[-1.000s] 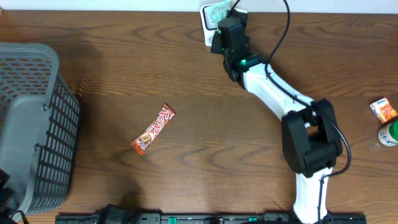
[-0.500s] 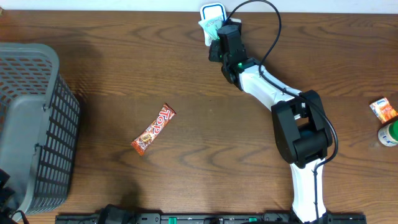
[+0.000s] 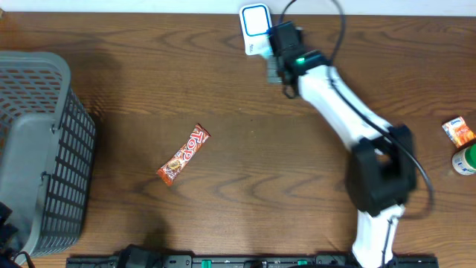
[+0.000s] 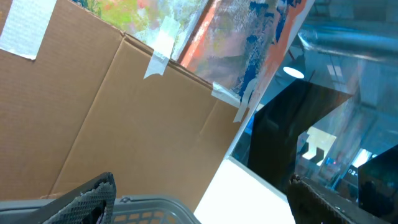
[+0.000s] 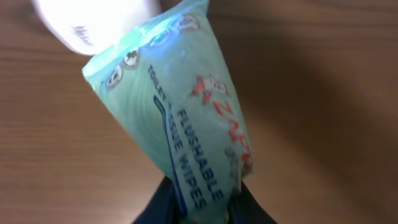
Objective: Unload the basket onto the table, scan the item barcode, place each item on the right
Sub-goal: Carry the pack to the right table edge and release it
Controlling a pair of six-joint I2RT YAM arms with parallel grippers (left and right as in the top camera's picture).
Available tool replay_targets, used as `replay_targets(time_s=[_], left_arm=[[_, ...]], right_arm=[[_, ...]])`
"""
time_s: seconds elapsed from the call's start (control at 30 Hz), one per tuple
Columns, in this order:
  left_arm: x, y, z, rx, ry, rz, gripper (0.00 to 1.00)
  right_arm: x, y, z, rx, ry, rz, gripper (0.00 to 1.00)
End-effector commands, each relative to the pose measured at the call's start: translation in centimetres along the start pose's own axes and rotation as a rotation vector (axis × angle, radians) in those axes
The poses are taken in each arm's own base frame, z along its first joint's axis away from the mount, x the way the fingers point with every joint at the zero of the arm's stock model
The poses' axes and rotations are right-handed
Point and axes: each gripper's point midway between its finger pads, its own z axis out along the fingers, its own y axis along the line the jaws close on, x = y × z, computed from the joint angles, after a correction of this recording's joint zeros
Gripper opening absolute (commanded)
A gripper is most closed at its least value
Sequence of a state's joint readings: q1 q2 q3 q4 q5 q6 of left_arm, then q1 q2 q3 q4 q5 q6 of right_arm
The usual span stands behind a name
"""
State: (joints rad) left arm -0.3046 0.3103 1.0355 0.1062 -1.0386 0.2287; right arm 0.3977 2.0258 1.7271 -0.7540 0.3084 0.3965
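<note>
So your right gripper [image 5: 202, 208] is pinched nearly shut on the bottom end of a green pack of flushable wipes [image 5: 180, 118]. It only has that one edge, so the printed face hangs free. My guess is that's the point: nothing blocks the pack's surface from the scanner. The pack's top end sits right up against the white scanner [image 3: 255, 20] at the far edge of the table [image 3: 245, 186], and in the wrist view the two overlap. I can't spot a barcode on the side the wrist camera shows, so it may be on the other face, the one turned toward the scanner. Can't say for sure though.

Your left gripper [image 4: 208, 199] is spread wide with nothing between the fingers. It's parked high above the table and out of the way, which makes sense since the right arm is doing the scan alone.

Containers: the basket sits at the left end of the table, and I don't see anything in it from overhead. A candy bar [image 3: 184, 155] in a red-orange wrapper lies loose on the wood, well apart from both the basket and the scanner, probably waiting its turn.
</note>
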Motion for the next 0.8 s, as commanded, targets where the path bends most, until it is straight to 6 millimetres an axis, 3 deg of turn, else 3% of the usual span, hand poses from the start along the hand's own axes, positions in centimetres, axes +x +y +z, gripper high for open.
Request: replay_targets(time_s=[0.0, 0.07, 0.17, 0.27, 0.37, 0.47, 0.57, 0.6, 0.63, 0.67, 0.7, 0.73, 0.77], left_arm=[[0.3, -0.1, 0.1, -0.008, 0.005, 0.001, 0.88], [0.3, -0.1, 0.1, -0.008, 0.005, 0.001, 0.88], [0.3, -0.1, 0.1, -0.008, 0.005, 0.001, 0.88], [0.3, -0.1, 0.1, -0.008, 0.005, 0.001, 0.88], [0.3, -0.1, 0.1, -0.008, 0.005, 0.001, 0.88], [0.3, -0.1, 0.1, -0.008, 0.005, 0.001, 0.88], [0.3, -0.1, 0.1, -0.008, 0.005, 0.001, 0.88], [0.3, -0.1, 0.1, -0.008, 0.005, 0.001, 0.88], [0.3, -0.1, 0.1, -0.008, 0.005, 0.001, 0.88], [0.3, -0.1, 0.1, -0.008, 0.005, 0.001, 0.88], [0.3, -0.1, 0.1, -0.008, 0.005, 0.001, 0.88], [0.3, -0.1, 0.1, -0.008, 0.005, 0.001, 0.88], [0.3, -0.1, 0.1, -0.008, 0.005, 0.001, 0.88]], right_arm=[[-4.0, -8.8, -8.6, 0.211, -0.145, 0.171, 0.01], [-2.6, -14.1, -10.6, 0.367, -0.105, 0.225, 0.01], [-0.4, -22.2, -12.0, 0.600, -0.027, 0.296, 0.01], [2.2, -28.2, -11.5, 0.733, 0.066, 0.358, 0.01], [5.1, -32.3, -10.0, 0.801, 0.130, 0.433, 0.01], [9.4, -36.4, -7.6, 0.840, 0.194, 0.540, 0.01], [12.3, -38.0, -5.0, 0.773, 0.235, 0.615, 0.04], [13.1, -38.5, -4.2, 0.746, 0.241, 0.635, 0.09], [13.8, -39.0, -3.6, 0.721, 0.247, 0.652, 0.26], [14.1, -39.3, -3.4, 0.708, 0.249, 0.666, 0.45], [14.3, -39.7, -3.2, 0.692, 0.247, 0.688, 0.76], [14.3, -40.0, -3.1, 0.679, 0.239, 0.706, 0.96], [14.0, -40.2, -3.2, 0.661, 0.231, 0.722, 0.99]])
